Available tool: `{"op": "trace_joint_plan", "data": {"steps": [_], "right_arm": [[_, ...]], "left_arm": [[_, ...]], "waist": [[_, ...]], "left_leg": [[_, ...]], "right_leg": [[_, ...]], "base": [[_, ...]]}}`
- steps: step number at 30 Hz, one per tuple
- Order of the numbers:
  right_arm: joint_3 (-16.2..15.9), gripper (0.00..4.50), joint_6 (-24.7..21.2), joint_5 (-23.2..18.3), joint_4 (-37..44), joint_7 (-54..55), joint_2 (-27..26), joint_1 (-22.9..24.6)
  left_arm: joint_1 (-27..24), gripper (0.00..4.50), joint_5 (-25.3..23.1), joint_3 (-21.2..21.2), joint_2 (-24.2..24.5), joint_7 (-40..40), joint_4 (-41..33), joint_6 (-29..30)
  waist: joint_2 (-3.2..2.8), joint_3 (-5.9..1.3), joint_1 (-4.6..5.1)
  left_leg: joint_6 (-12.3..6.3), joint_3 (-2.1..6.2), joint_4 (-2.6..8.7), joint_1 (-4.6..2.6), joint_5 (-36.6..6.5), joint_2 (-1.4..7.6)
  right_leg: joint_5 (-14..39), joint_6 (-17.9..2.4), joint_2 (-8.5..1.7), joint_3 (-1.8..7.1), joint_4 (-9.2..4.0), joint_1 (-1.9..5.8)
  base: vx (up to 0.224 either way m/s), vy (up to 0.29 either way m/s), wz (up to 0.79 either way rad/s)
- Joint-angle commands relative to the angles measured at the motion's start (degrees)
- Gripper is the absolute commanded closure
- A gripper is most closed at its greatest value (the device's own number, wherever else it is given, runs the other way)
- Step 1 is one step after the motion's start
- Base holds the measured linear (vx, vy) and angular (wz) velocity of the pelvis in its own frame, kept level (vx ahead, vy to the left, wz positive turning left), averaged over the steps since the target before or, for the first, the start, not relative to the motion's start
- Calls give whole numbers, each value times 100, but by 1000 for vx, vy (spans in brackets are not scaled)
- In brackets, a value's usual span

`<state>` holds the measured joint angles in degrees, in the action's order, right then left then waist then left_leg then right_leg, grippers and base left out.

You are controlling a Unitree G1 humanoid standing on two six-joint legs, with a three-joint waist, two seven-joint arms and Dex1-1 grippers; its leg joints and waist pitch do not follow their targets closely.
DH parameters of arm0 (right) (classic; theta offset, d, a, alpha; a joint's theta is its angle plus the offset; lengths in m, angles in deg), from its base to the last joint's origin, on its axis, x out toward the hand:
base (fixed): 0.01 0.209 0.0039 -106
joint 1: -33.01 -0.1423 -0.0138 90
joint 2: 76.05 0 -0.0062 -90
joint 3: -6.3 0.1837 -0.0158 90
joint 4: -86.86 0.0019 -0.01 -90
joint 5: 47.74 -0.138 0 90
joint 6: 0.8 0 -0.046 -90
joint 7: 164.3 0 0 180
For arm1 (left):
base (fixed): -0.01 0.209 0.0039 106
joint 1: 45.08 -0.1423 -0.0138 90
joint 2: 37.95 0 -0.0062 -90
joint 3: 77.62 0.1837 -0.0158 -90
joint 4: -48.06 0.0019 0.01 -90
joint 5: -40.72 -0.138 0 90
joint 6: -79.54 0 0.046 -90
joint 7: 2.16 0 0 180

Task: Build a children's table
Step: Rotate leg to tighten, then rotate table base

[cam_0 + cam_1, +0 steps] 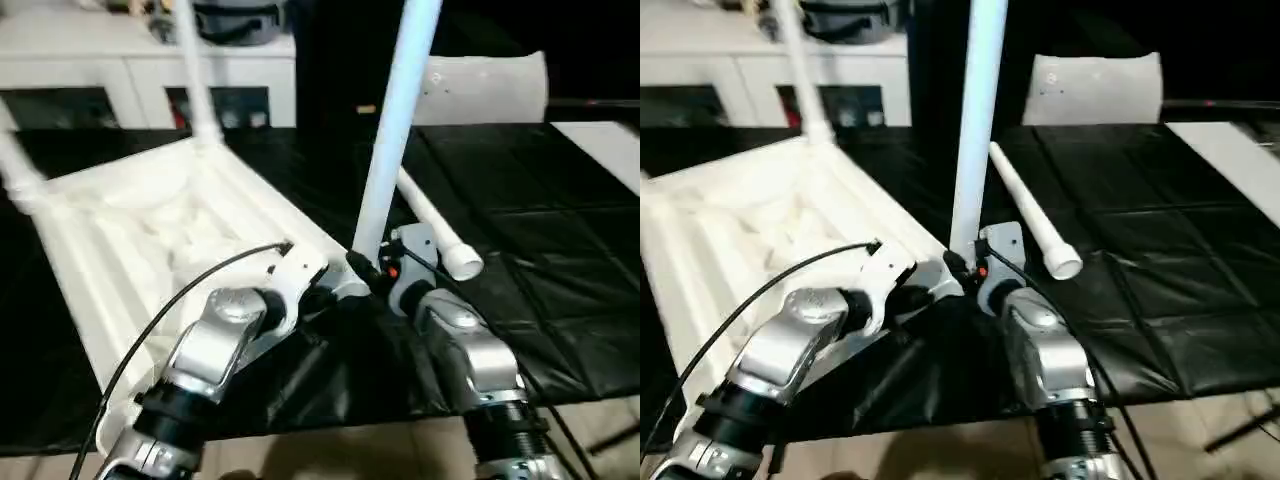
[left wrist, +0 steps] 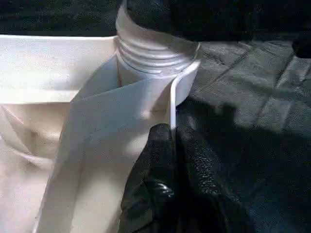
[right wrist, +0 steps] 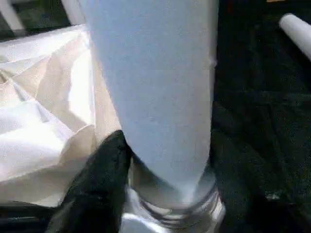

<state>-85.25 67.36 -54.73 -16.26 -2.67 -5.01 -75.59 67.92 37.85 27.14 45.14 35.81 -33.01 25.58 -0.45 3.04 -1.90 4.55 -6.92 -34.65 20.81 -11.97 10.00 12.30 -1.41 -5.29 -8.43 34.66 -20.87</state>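
Observation:
The white table top (image 1: 150, 230) lies upside down on the black mat, ribbed underside up. One leg (image 1: 195, 70) stands in its far corner and another leg (image 1: 15, 165) rises at the left corner. A third leg (image 1: 395, 130) stands upright at the near right corner socket (image 2: 155, 53), its threaded base at the socket. My right gripper (image 3: 165, 170) is shut on this leg low down. My left gripper (image 2: 174, 141) is shut on the top's thin rim (image 2: 172, 104) right beside that socket. The loose fourth leg (image 1: 435, 225) lies on the mat behind my right wrist.
The black mat (image 1: 560, 260) stretches to the right. A white cabinet (image 1: 120, 60) with dark openings stands at the back left, and a white chair back (image 1: 480, 85) at the back right. A white slab (image 1: 610, 150) shows at the right edge. Bare floor (image 1: 380, 450) runs along the mat's near edge.

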Motion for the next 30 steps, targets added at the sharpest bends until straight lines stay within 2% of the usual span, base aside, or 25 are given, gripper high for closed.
{"op": "trace_joint_plan", "data": {"steps": [1,2,4,7,10,11,12,13,14,15,16,17,18,19,21,23,24,25,26,27,28,30], "right_arm": [[-436,145,-272,-199,-281,-234,-214,177],[-430,145,-231,-183,-182,-253,-165,231],[-403,132,-211,-203,-83,-281,-124,271],[-301,99,-50,-206,326,-298,16,469],[-202,82,-68,-261,608,-242,55,598],[-108,82,-92,-322,843,-228,68,705],[-27,63,-141,-378,1070,-206,88,815],[63,56,-206,-468,1364,-203,113,972],[79,51,-223,-490,1426,-206,119,1009],[72,44,-261,-524,1623,-248,171,1140],[58,41,-300,-558,1863,-283,227,1308],[66,26,-318,-574,1887,-279,223,1326],[97,17,-385,-631,1975,-264,209,1392],[74,11,-462,-649,2117,-251,253,1566],[28,2,-540,-646,2172,-266,297,1660],[-53,0,-620,-588,2194,-246,351,1770],[-53,0,-620,-588,2194,-246,351,1770],[-214,0,-713,-453,2142,-278,471,1777],[-214,0,-713,-453,2142,-278,471,1777],[-296,0,-758,-412,2121,-301,523,1765],[-609,0,-930,-264,2034,-392,645,1647],[-691,0,-974,-227,1992,-413,662,1602]], "left_arm": [[439,450,81,127,-86,76,-210,-447],[428,450,99,100,0,166,-193,-516],[419,450,98,97,90,257,-174,-582],[385,450,76,89,325,403,-82,-789],[387,450,44,92,386,409,-30,-892],[391,450,40,83,421,424,4,-978],[399,450,58,42,427,416,45,-1103],[396,450,147,-50,407,413,67,-1206],[391,450,183,-80,395,416,60,-1207],[375,450,351,-217,336,447,-9,-1211],[355,423,557,-395,258,468,-115,-1226],[354,406,580,-413,253,473,-133,-1204],[353,395,664,-479,233,490,-200,-1123],[302,395,843,-532,279,638,-398,-963],[263,386,942,-588,319,700,-510,-902],[225,358,1106,-789,361,665,-670,-734],[225,358,1106,-789,361,665,-670,-734],[251,358,1123,-1059,524,496,-709,-581],[251,358,1123,-1059,524,496,-709,-581],[264,358,1036,-1171,651,371,-692,-585],[144,358,485,-1438,1306,-28,-816,-422],[84,358,295,-1499,1515,-139,-859,-378]], "waist": [[-40,-259,-15],[-41,-266,-22],[-48,-277,-51],[-33,-293,-65],[-32,-316,-110],[-31,-340,-135],[-24,-354,-143],[-34,-410,-190],[-9,-445,-193],[-5,-446,-190],[12,-449,-194],[14,-469,-212],[22,-480,-205],[51,-432,-221],[72,-382,-228],[86,-299,-220],[90,-283,-207],[87,-268,-206],[81,-245,-179],[50,-249,-176],[5,-255,-144],[19,-263,-77]], "left_leg": [[87,109,528,-32,-2284,281],[66,99,520,-27,-2134,279],[17,93,550,11,-1861,309],[-18,59,546,-7,-1704,330],[-67,25,547,15,-1316,343],[-100,12,543,20,-1089,355],[-105,6,553,27,-1007,365],[-173,-12,504,32,-598,357],[-278,-17,471,57,-128,366],[-337,-32,454,63,49,357],[-442,-55,434,67,222,341],[-539,-75,406,54,311,338],[-593,-73,397,73,410,333],[-705,-104,416,90,299,342],[-637,-134,450,88,-130,340],[-327,-169,504,63,-925,327],[-262,-169,517,62,-1045,320],[-135,-162,532,19,-1268,327],[-64,-155,547,3,-1455,314],[-29,-142,551,-6,-1535,316],[50,-110,564,-11,-1642,308],[71,-87,579,38,-1636,293]], "right_leg": [[2736,-385,-482,357,-679,169],[2752,-400,-510,382,-697,173],[2423,-450,-497,401,-659,192],[2258,-523,-490,426,-632,170],[1786,-627,-476,446,-575,185],[1462,-713,-476,456,-526,198],[1277,-765,-467,458,-499,212],[563,-826,-447,472,-414,231],[-253,-965,-432,472,-292,248],[-542,-1028,-417,470,-269,243],[-860,-1145,-418,467,-234,245],[-1013,-1221,-427,475,-216,241],[-1114,-1258,-431,479,-192,252],[-932,-1326,-443,483,-226,224],[-288,-1276,-446,488,-288,212],[1294,-883,-445,516,-459,178],[1625,-766,-438,516,-487,176],[2141,-554,-432,522,-544,144],[2482,-396,-417,521,-588,119],[2599,-334,-425,517,-601,116],[2619,-198,-393,513,-605,109],[2489,-154,-369,504,-567,140]], "base": [[0,0,0],[0,0,0],[0,0,0],[0,0,0],[0,0,0],[0,0,0],[67,-8,-1],[67,-8,-1],[73,3,-3],[52,15,-5],[52,15,-5],[0,0,0],[0,0,0],[0,0,0],[0,0,0],[0,0,0],[0,0,0],[0,0,0],[0,0,0],[0,0,0],[0,0,0],[0,0,0]]}}
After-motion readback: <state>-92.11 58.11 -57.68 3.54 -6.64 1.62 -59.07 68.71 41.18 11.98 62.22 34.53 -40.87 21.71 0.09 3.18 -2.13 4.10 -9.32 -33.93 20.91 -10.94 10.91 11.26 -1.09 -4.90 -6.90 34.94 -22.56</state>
